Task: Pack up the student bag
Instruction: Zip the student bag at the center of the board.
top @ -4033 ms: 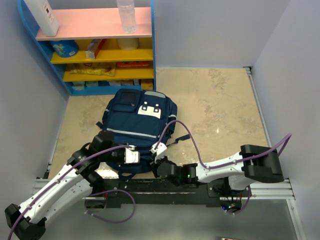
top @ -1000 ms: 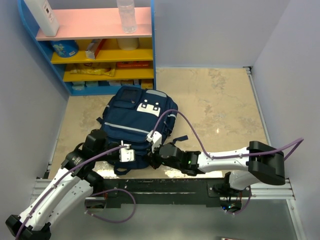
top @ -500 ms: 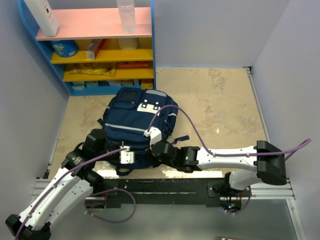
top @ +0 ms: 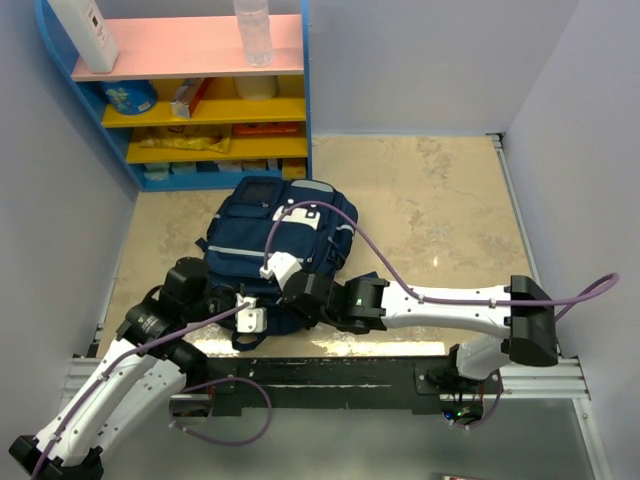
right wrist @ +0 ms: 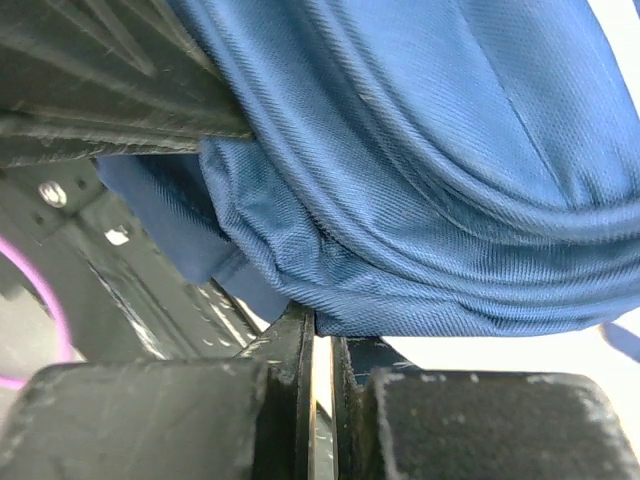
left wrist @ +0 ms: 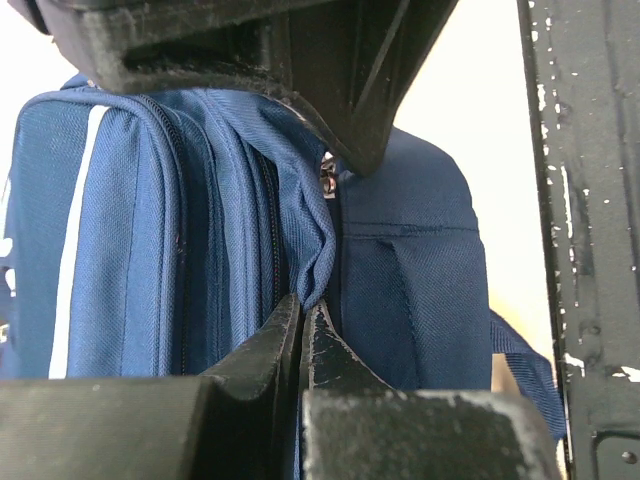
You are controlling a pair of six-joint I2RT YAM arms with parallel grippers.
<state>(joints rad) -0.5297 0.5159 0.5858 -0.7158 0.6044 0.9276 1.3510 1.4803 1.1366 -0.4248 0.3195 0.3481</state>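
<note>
The student bag, navy with grey stripes and a white patch, lies flat on the beige floor, its near end at the arms. My left gripper is at that near end. In the left wrist view it is shut on a pinched fold of the bag beside the zip lines, and a metal zip pull shows just beyond. My right gripper reaches in from the right. Its jaws are shut on a pinched edge of the bag.
A blue shelf unit stands at the back left behind the bag, with a bottle and a white container on top. The black mounting rail runs along the near edge. Grey walls close both sides.
The right arm has risen at the bag's near end, close to the left gripper. The left gripper has kept its pinch and barely moved.
</note>
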